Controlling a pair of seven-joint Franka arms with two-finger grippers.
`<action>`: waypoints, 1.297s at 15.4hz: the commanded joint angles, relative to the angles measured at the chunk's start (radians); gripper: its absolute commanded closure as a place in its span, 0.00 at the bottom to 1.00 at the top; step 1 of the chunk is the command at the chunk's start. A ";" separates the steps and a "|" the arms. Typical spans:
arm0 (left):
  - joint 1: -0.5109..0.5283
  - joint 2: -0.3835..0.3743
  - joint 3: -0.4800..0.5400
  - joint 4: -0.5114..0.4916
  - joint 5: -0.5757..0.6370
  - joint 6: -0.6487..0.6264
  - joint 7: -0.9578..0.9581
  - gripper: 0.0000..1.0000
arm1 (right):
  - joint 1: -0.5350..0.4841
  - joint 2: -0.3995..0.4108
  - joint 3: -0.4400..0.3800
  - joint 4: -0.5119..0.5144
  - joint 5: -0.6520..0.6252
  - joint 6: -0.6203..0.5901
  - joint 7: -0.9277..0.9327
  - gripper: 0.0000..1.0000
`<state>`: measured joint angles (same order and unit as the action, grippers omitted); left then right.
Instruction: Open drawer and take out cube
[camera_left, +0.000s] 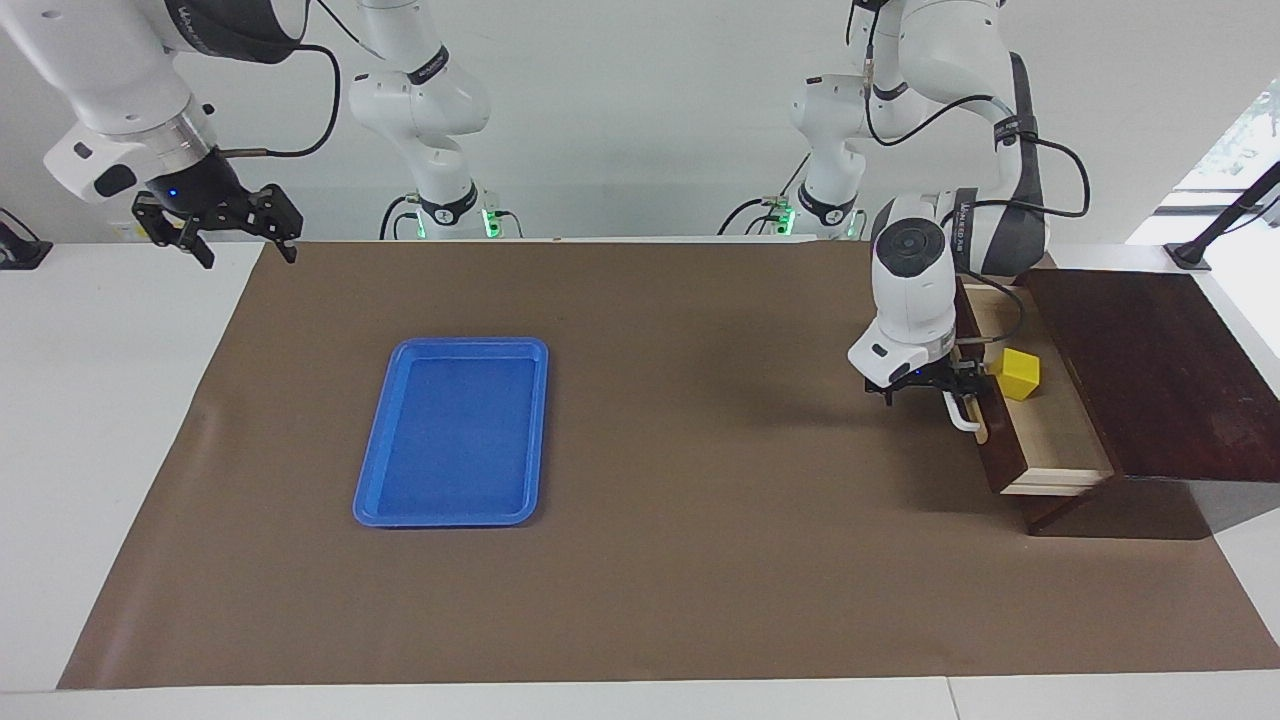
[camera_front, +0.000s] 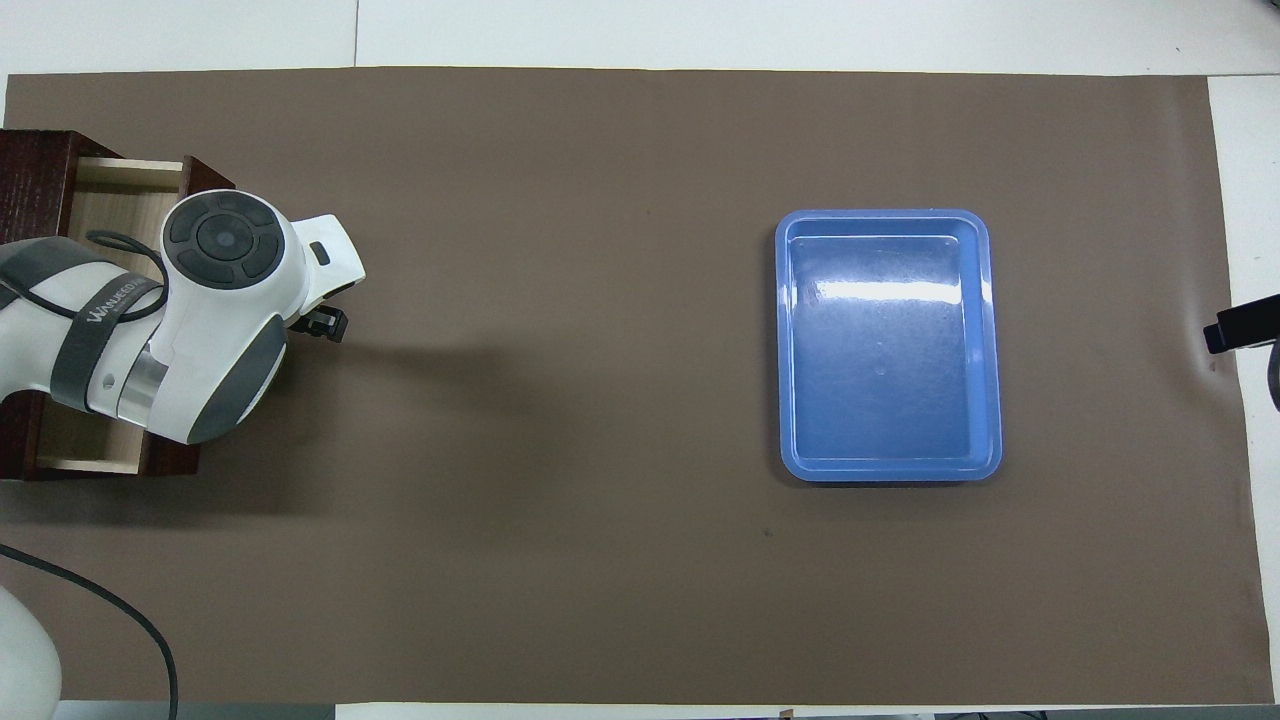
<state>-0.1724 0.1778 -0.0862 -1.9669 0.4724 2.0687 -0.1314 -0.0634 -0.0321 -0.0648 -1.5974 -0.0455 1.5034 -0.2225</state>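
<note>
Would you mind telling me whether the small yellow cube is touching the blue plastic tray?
Apart. The facing view shows the small yellow cube inside the open dark wooden drawer, with bare brown mat between it and the blue plastic tray.

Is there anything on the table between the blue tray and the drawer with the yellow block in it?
No. Between the blue tray and the drawer there is only bare brown mat. Both views show it, the overhead one most plainly.
</note>
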 joint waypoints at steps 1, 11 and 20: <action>-0.058 -0.014 0.002 -0.010 -0.044 -0.015 -0.022 0.00 | -0.013 -0.012 0.008 -0.015 -0.007 0.015 0.014 0.00; -0.079 -0.012 0.002 0.002 -0.071 -0.038 -0.044 0.00 | -0.016 -0.012 0.008 -0.015 -0.007 0.012 0.017 0.00; -0.073 -0.011 0.002 0.147 -0.072 -0.212 0.041 0.00 | -0.016 -0.014 0.008 -0.016 -0.007 0.015 0.018 0.00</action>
<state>-0.2296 0.1728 -0.0920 -1.8735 0.4182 1.9317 -0.1272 -0.0683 -0.0321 -0.0649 -1.5976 -0.0455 1.5034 -0.2225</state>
